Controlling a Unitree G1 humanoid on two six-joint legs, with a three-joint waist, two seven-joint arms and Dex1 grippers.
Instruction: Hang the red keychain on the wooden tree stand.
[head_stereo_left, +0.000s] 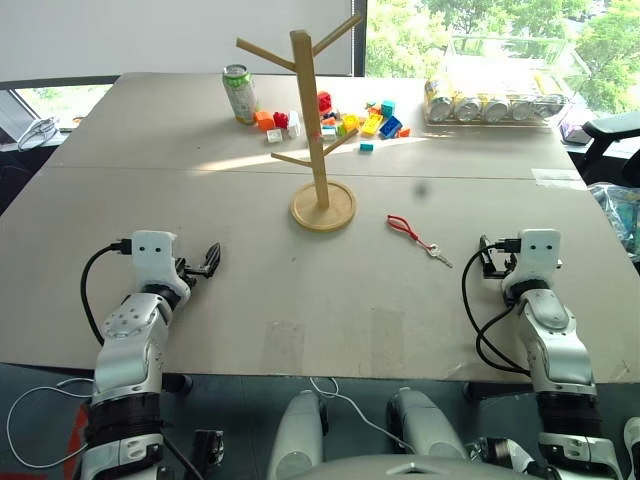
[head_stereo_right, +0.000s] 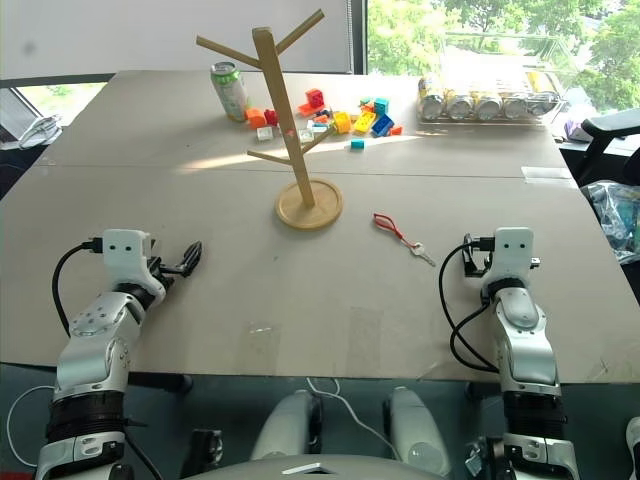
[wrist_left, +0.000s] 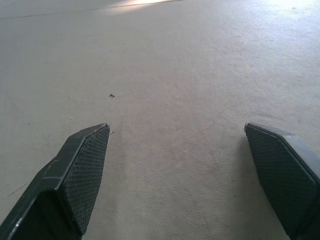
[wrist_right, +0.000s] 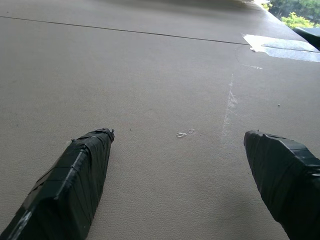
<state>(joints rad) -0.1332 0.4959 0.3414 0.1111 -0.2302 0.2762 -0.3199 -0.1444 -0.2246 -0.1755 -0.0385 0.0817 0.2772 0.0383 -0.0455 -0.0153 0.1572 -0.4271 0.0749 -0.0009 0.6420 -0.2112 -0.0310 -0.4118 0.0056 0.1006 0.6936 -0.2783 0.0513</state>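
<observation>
The wooden tree stand (head_stereo_left: 321, 130) hid part of the toy blocks (head_stereo_left: 350, 122) behind its pole. The key on the red keychain (head_stereo_left: 418, 238) was plain to see. A chair (head_stereo_left: 612, 128) was cut off by the right edge.

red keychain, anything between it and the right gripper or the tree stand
Nothing visible. The red keychain lies flat on bare table, with open tabletop between it and the right gripper, whose jaws stand open. The stretch to the wooden tree stand is bare too.
</observation>
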